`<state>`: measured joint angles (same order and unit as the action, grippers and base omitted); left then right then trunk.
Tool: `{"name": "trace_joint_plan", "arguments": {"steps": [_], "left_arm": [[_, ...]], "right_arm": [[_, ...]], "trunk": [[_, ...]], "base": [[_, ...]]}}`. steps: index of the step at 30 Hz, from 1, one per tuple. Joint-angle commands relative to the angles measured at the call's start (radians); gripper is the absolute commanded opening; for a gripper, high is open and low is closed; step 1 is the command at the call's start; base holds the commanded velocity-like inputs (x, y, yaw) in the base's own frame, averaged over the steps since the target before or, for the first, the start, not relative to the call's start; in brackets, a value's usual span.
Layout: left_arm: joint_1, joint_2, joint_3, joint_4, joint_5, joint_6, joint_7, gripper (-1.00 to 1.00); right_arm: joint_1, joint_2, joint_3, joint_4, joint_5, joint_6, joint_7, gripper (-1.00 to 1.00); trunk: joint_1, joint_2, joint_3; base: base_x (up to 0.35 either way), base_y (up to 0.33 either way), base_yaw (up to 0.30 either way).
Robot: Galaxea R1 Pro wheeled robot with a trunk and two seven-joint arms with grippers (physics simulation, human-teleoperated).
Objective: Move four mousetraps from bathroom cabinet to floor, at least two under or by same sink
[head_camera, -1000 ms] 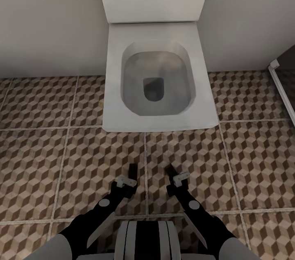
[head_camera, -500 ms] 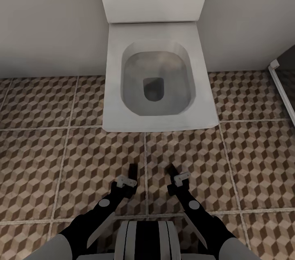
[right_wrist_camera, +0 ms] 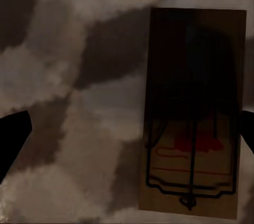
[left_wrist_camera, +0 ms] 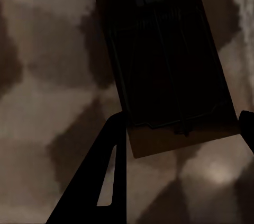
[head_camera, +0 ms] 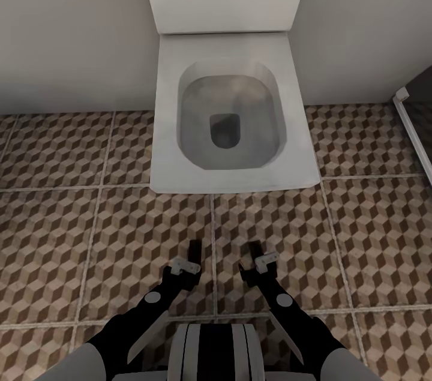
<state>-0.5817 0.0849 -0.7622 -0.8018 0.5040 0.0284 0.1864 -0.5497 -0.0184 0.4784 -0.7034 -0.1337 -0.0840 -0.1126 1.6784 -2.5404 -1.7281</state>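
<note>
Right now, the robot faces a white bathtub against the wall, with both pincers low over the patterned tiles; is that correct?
Not quite: the head view shows a white toilet, not a bathtub. The left pincer and right pincer do hang low over the patterned tiles.

Two mousetraps are seen lying flat on the bathroom floor (head_camera: pixel 90 231), whose tiles bear a brown, beige and white cube pattern. One mousetrap (left_wrist_camera: pixel 174 75), a tan board with a black wire bar, is heavily shadowed. The other mousetrap (right_wrist_camera: pixel 193 128) shows a red mark (near its wire-loop end) and is likewise shadowed.
</note>
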Motion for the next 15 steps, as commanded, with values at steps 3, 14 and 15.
{"name": "trace_joint_plan", "arguments": {"steps": [3,14,15], "left_arm": [[-0.001,0.001,-0.006,-0.002,0.006,0.003,0.010,-1.00],[-0.001,0.001,-0.006,-0.002,0.007,0.003,0.010,-1.00],[-0.001,0.001,-0.006,-0.002,0.007,0.003,0.010,-1.00]], "right_arm": [[-0.001,-0.001,0.009,0.000,-0.011,-0.005,-0.009,1.00],[-0.001,-0.002,0.009,-0.001,-0.011,-0.005,-0.009,1.00],[-0.001,-0.002,0.009,-0.001,-0.011,-0.005,-0.009,1.00]], "trunk": [[0.000,0.000,0.000],[0.000,0.000,0.000],[0.000,0.000,0.000]], "base": [[0.000,0.000,0.000],[0.000,0.000,0.000],[0.000,0.000,0.000]]}}
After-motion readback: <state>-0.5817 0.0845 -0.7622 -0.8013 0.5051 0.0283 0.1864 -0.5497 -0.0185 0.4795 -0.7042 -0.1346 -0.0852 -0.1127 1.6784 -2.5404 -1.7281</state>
